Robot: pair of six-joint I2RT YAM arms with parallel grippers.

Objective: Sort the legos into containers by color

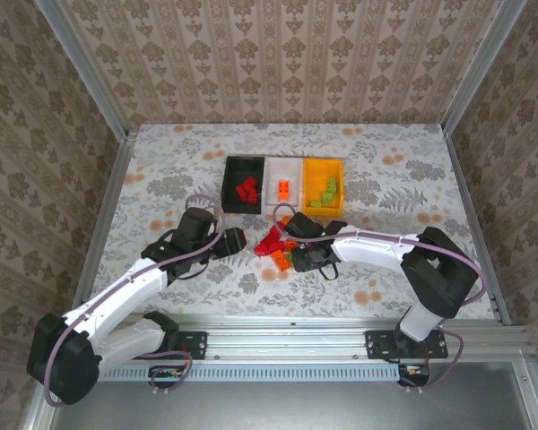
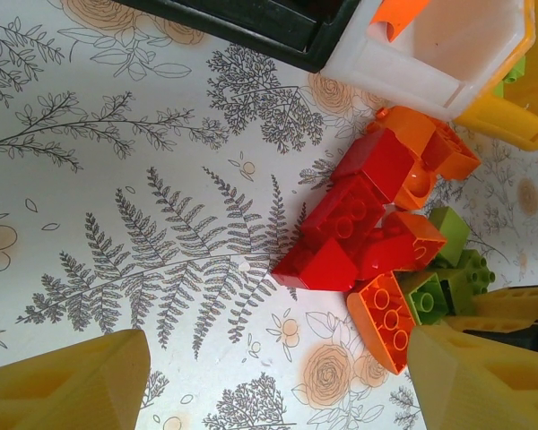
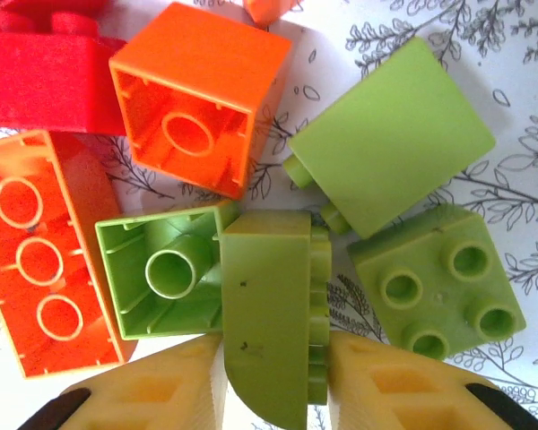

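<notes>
Grip: right gripper [image 3: 273,381] clamped on light green brick [image 3: 269,313] in lego pile [image 1: 282,246]. Orange-yellow bin [image 1: 307,186] sits just beyond, toward far edge of table [image 1: 403,179]. Left gripper [image 1: 236,240] open beside pile.

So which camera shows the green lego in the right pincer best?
Right wrist view: the light green lego sits huge between the right pincer's fingers. From the top it's too small to pick out; the left wrist view shows green legos, unclear which.

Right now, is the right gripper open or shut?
Shut: the right gripper clamps a green brick between its fingers.
</notes>
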